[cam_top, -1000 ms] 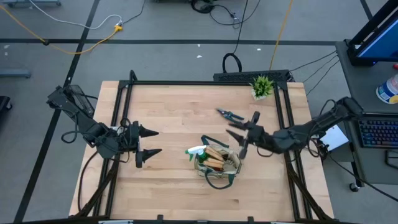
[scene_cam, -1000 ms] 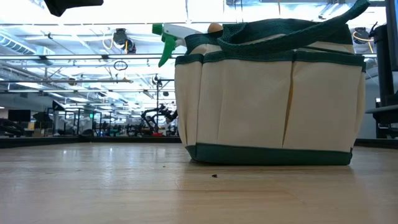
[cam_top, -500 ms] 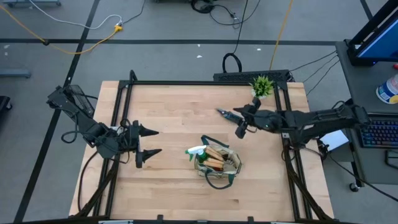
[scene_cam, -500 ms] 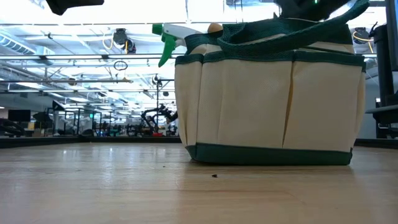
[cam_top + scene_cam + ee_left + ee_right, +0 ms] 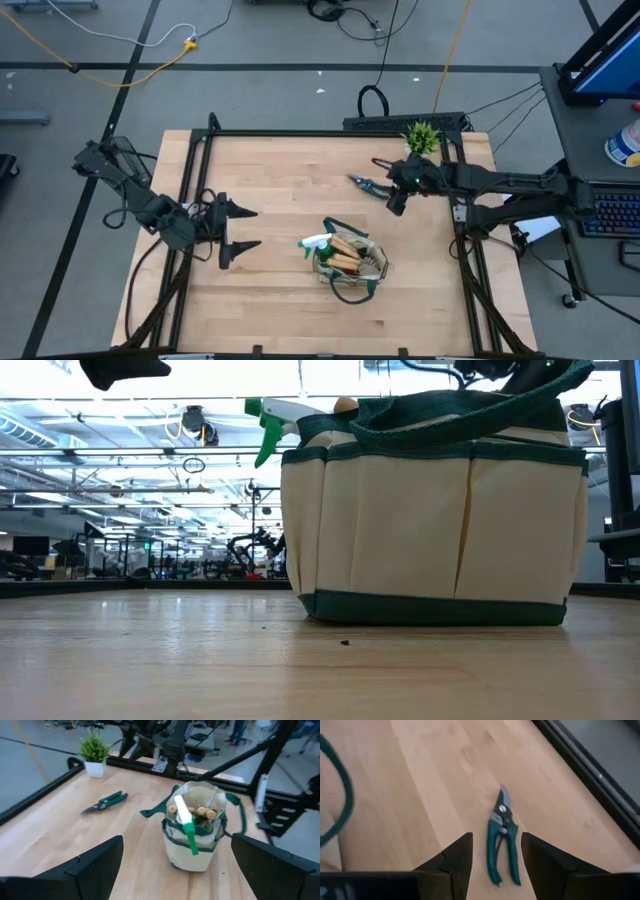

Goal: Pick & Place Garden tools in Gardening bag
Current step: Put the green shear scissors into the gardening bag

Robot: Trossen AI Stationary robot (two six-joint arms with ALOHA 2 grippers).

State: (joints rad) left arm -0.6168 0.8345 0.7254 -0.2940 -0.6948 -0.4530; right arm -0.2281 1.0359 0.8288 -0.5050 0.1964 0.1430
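Gardening bag [image 5: 349,262]: being kept at the table's near middle, spray bottle [image 5: 317,243] inside. Left gripper [image 5: 240,229]: being held spread beside it. Pruning shears [image 5: 368,183]: lying farther back, right gripper [image 5: 389,185] being held parted above.

The left arm reaches in from the table's left edge, its left gripper [image 5: 240,229] high with fingers spread wide. The right arm stretches long from the right side toward the table's far part, its right gripper [image 5: 391,184] parted, fingers [image 5: 454,860] apart.
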